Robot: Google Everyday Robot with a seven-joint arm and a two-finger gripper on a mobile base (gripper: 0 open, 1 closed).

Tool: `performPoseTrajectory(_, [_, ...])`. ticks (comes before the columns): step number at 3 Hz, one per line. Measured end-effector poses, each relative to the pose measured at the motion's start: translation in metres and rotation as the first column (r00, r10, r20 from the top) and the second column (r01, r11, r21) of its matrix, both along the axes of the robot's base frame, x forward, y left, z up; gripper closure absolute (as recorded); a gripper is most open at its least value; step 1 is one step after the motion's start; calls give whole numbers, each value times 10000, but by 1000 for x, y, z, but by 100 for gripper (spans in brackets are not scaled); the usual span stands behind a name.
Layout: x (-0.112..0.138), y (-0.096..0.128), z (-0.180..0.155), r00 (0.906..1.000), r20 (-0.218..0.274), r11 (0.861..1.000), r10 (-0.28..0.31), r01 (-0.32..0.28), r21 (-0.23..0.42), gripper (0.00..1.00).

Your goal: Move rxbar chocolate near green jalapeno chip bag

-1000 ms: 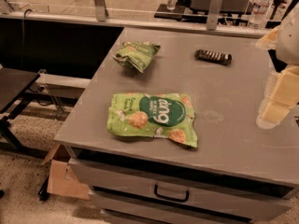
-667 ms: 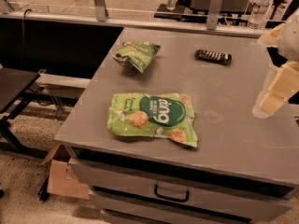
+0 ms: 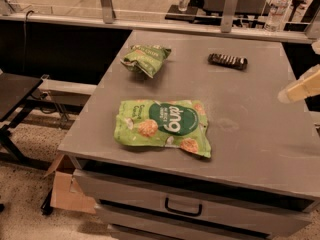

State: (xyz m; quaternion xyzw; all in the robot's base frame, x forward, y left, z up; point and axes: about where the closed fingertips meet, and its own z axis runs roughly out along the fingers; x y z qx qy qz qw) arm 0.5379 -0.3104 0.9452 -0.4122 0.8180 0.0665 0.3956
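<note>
Fingers [image 3: 300,89], cropped at the frame's right edge, opening indiscernible, sit apart from rxbar chocolate [image 3: 227,60].

A grey table [image 3: 250,124] fills the middle of the frame. On its upper left lies a small crumpled green chip bag [image 3: 145,59]. A dark snack bar [image 3: 228,60] lies on the upper right, well apart from it. A large flat green bag [image 3: 162,126] lies lower middle. The gripper [image 3: 301,89] hangs at the frame's right edge, above the table's right side.
</note>
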Motion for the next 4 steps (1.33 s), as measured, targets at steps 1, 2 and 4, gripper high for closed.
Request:
performPoseTrajectory(1, [30, -21, -11, 9949, 512, 9848, -868, 779, 1553, 0])
performPoseTrajectory(2, [30, -21, -11, 9949, 512, 9848, -867, 778, 1554, 0])
performPoseTrajectory(4, [89, -6, -38, 9942, 635, 9712, -864, 698, 2278, 0])
